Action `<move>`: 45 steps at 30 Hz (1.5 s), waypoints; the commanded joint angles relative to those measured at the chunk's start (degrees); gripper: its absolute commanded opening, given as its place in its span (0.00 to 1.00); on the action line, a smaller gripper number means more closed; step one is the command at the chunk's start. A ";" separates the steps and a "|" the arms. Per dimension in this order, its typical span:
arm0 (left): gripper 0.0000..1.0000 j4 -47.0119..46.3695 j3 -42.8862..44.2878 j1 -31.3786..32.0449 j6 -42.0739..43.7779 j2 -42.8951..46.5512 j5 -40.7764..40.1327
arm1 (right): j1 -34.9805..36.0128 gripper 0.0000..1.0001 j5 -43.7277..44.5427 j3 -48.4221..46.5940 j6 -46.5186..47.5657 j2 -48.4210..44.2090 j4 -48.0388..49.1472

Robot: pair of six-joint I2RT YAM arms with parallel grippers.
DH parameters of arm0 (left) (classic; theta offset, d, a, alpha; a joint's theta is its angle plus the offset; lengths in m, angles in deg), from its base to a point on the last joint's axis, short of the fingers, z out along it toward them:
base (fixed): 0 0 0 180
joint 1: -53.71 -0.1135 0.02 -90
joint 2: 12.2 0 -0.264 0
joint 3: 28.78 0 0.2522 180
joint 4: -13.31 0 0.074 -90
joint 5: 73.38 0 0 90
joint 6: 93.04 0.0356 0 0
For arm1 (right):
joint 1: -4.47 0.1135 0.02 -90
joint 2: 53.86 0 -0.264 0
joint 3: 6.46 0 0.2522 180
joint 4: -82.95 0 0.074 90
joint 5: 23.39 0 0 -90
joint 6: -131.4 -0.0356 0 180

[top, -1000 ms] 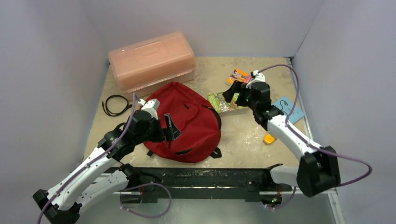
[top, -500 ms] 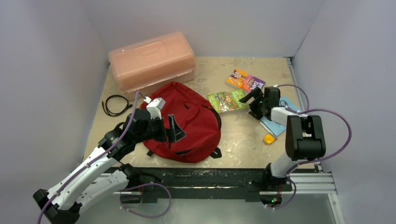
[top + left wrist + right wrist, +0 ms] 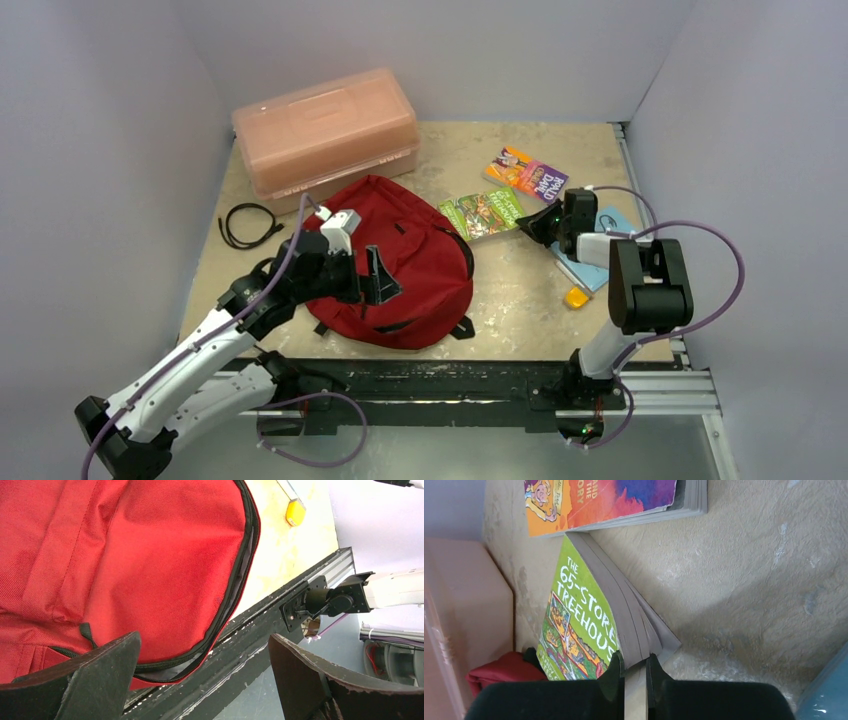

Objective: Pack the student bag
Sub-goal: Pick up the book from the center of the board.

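The student bag (image 3: 415, 270), dark red with black zippers, lies at the middle left of the table; its main zipper (image 3: 235, 600) gapes along the near edge. My left gripper (image 3: 376, 282) hovers over the bag's near side, open and empty (image 3: 204, 645). My right gripper (image 3: 532, 228) is low on the table to the right of the bag. It is shut on the page edge of a green paperback (image 3: 482, 213), whose pages fan out between the fingers (image 3: 635, 662). The book's cover (image 3: 579, 625) tilts up off the table.
A translucent orange-pink box (image 3: 325, 130) stands at the back left. An orange-purple book (image 3: 527, 172) lies behind the green one. A blue notebook (image 3: 612, 218) and a small yellow-orange item (image 3: 575, 297) lie right. A black cable (image 3: 248, 225) coils at left.
My right arm came down from above the books to table level, and its jaws closed on the green book's edge. The book shifted slightly left. The left gripper edged right over the bag.
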 commanded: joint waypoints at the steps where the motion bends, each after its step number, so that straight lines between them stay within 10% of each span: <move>1: 1.00 -3.01 3.36 0.61 1.03 -1.02 1.05 | 0.23 0.00 0.98 -0.74 1.83 -2.51 2.64; 9: 1.00 -4.43 15.44 9.30 11.59 -9.41 -15.49 | 0.23 0.00 0.96 -3.25 5.78 -14.58 -6.54; 16: 1.00 -38.58 12.85 15.38 32.14 -19.28 -19.21 | 0.23 0.00 -3.93 -5.85 4.62 -20.17 -9.87; 21: 1.00 -40.61 22.24 15.95 42.54 -32.15 -19.23 | 0.23 0.00 -5.59 -9.58 4.41 -23.42 -13.99; 37: 1.00 -43.14 40.97 17.76 42.07 -56.23 -25.19 | 0.23 0.00 -8.14 -17.46 1.80 -28.13 -21.55; 45: 1.00 -48.70 43.02 22.02 50.79 -63.39 -40.88 | 0.23 0.00 -7.97 -17.73 -2.16 -29.72 -23.76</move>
